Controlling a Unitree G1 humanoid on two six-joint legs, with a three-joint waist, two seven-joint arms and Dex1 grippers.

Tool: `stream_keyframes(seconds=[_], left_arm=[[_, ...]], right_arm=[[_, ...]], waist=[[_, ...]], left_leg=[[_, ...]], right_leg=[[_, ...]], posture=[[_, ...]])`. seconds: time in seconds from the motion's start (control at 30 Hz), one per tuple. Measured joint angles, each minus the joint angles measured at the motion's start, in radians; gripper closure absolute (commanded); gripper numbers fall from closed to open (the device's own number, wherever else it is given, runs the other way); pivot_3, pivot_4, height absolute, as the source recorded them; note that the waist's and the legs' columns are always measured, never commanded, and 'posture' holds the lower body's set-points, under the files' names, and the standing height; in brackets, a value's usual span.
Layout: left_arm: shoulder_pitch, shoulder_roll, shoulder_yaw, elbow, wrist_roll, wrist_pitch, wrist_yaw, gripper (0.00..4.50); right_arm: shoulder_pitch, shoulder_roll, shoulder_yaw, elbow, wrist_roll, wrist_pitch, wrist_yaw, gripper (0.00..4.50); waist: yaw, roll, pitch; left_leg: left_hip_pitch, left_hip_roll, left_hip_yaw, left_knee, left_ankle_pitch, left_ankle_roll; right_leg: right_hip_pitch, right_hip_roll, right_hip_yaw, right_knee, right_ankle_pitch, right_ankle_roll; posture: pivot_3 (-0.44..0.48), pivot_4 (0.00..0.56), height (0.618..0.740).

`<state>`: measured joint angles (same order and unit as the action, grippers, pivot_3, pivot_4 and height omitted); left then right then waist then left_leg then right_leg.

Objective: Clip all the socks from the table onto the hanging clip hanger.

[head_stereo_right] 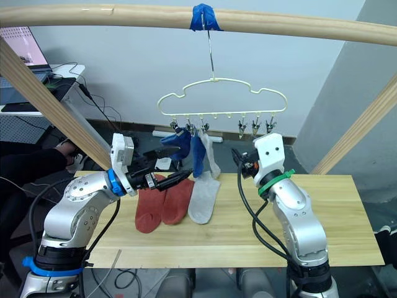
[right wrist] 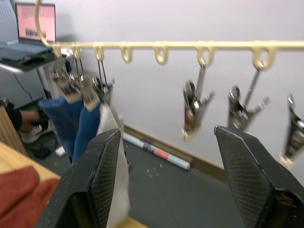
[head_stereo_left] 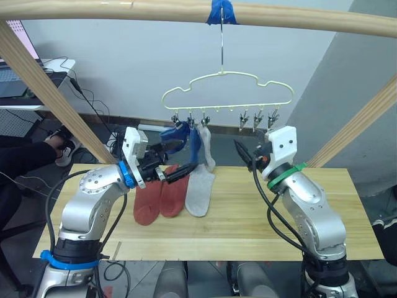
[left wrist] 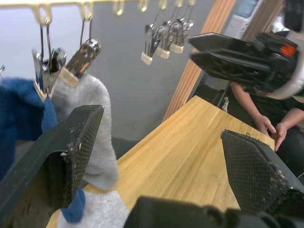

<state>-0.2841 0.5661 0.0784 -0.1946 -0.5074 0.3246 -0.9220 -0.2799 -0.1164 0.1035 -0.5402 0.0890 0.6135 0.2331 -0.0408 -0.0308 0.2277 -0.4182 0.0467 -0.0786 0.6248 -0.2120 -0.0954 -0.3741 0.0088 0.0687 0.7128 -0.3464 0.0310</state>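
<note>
- Clip hanger (head_stereo_left: 227,93) hangs from pole (head_stereo_left: 186,11), above table's (head_stereo_left: 322,217) far edge.
- Three socks (head_stereo_left: 193,144) clipped at hanger's left end.
- Three socks (head_stereo_left: 173,197) lie on table below, left of centre.

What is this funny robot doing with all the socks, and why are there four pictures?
It is a robot with two arms, hanging up laundry. Two pictures come from cameras in its head, looking down over its arms. The other two come from small cameras on its wrists, so you see the black fingers up close.

A pale yellow clip hanger hangs from a wooden pole. Two blue socks and one grey sock are clipped on it. On the table lie two red socks and one more grey sock.

The left gripper and the right gripper are both open and hold nothing.
</note>
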Motion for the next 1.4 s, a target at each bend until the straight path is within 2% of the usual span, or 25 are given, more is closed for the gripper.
stream_keyframes(seconds=[0.1, 0.3, 0.47, 0.57, 0.67, 0.93, 1.0, 1.1, 1.4], left_arm=[[0.002, 0.000, 0.026, -0.004, -0.018, 0.001, -0.003, 0.00], [0.036, 0.017, 0.037, -0.089, -0.098, 0.085, -0.005, 0.00], [0.038, 0.027, 0.046, -0.097, -0.110, 0.103, 0.010, 0.00], [0.038, 0.028, 0.046, -0.097, -0.110, 0.103, 0.018, 0.00], [0.038, 0.028, 0.046, -0.098, -0.110, 0.104, 0.024, 0.00], [0.035, 0.021, 0.045, -0.109, -0.109, 0.103, 0.041, 0.00], [0.031, 0.021, 0.045, -0.109, -0.109, 0.103, 0.041, 0.00], [0.023, 0.021, 0.045, -0.108, -0.108, 0.103, 0.041, 0.00], [0.021, 0.020, 0.043, -0.108, -0.104, 0.100, 0.043, 0.00]], right_arm=[[-0.018, 0.019, 0.009, 0.010, -0.008, -0.005, -0.026, 2.11], [-0.043, 0.034, 0.019, 0.066, -0.032, -0.004, -0.067, 2.11], [-0.048, 0.038, 0.018, 0.073, -0.037, 0.010, -0.092, 2.11], [-0.048, 0.041, 0.016, 0.077, -0.037, 0.012, -0.103, 1.52], [-0.055, 0.047, 0.014, 0.088, -0.037, 0.014, -0.108, 0.52], [-0.091, 0.067, 0.015, 0.137, -0.035, 0.010, -0.113, 0.52], [-0.092, 0.072, 0.014, 0.145, -0.032, 0.009, -0.114, 0.87], [-0.092, 0.075, 0.015, 0.150, -0.031, 0.009, -0.117, 1.73], [-0.107, 0.083, 0.009, 0.165, -0.032, 0.012, -0.147, 1.73]], waist=[[0.000, 0.000, 0.000], [0.001, 0.000, 0.000], [0.002, 0.000, 0.000], [0.002, 0.000, 0.000], [0.002, 0.000, 0.000], [0.002, 0.000, 0.000], [0.002, 0.000, 0.000], [0.002, 0.001, 0.000], [0.002, 0.001, 0.000]], left_leg=[[0.000, 0.000, 0.000, 0.000, 0.000, 0.000], [0.000, 0.000, 0.000, 0.000, 0.000, 0.000], [0.000, 0.000, 0.000, 0.000, 0.000, 0.000], [0.000, 0.000, 0.000, 0.000, 0.000, 0.000], [0.000, 0.000, 0.000, 0.000, 0.000, 0.000], [0.000, 0.000, 0.000, 0.000, 0.000, 0.000], [0.000, 0.000, 0.000, -0.001, 0.000, 0.000], [0.000, 0.000, 0.000, -0.001, 0.000, 0.000], [0.000, 0.000, 0.000, -0.001, 0.000, 0.000]], right_leg=[[0.000, 0.000, 0.000, 0.000, 0.000, 0.000], [0.000, 0.000, 0.000, 0.000, 0.000, 0.000], [0.000, 0.000, 0.000, 0.000, 0.000, 0.000], [0.000, 0.000, 0.000, 0.000, 0.000, 0.000], [0.000, 0.000, 0.000, 0.000, 0.000, 0.000], [0.000, 0.000, 0.000, 0.000, 0.000, 0.000], [0.000, 0.000, 0.000, 0.000, 0.000, 0.000], [0.000, 0.000, 0.000, 0.000, 0.000, 0.000], [0.000, 0.000, 0.000, 0.000, 0.000, 0.000]], posture=[[0.011, 0.197, 0.740], [0.020, 0.197, 0.740], [0.027, 0.196, 0.740], [0.027, 0.196, 0.740], [0.027, 0.197, 0.740], [0.025, 0.197, 0.740], [0.025, 0.197, 0.740], [0.024, 0.197, 0.740], [0.022, 0.194, 0.740]])
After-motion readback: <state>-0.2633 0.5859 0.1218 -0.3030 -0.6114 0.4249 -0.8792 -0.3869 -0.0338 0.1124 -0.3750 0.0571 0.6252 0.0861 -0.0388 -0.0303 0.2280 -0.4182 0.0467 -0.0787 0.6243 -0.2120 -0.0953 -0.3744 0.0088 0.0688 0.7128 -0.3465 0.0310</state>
